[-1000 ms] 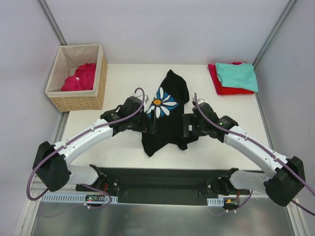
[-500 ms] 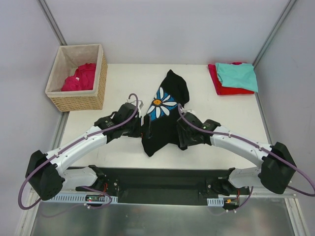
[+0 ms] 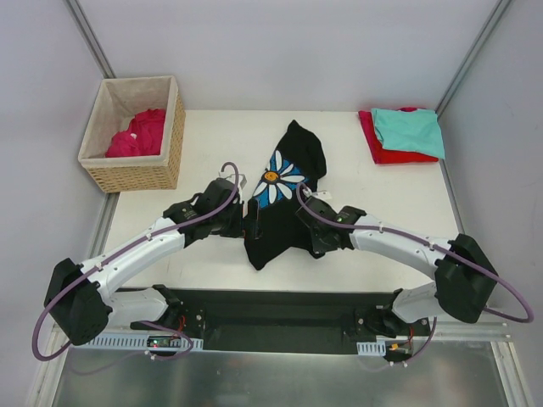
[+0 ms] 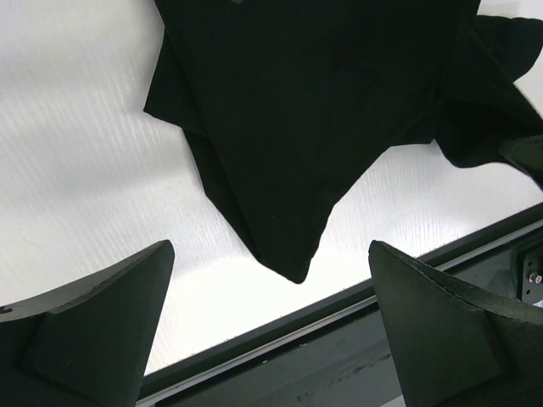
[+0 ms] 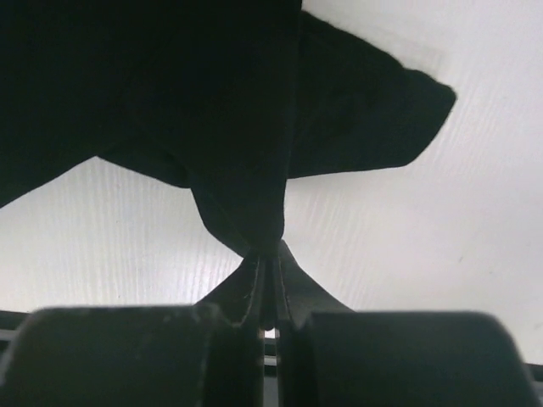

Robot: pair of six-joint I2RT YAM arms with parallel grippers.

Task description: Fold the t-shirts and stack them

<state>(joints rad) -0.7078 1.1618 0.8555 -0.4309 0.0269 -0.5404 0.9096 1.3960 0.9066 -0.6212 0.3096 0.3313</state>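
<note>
Near the table's (image 3: 204,259) front, the right hand (image 5: 265,259) pinches the black shirt (image 3: 280,222), likely to spread it; the left hand (image 4: 270,250) hangs open.

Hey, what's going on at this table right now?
Two robot arms are working on a crumpled black t-shirt with a flower print. The right gripper has its fingers shut on a fold at its edge; the left gripper hangs open by its left side, holding nothing. A teal t-shirt lies on a red t-shirt at the far right corner.
</note>
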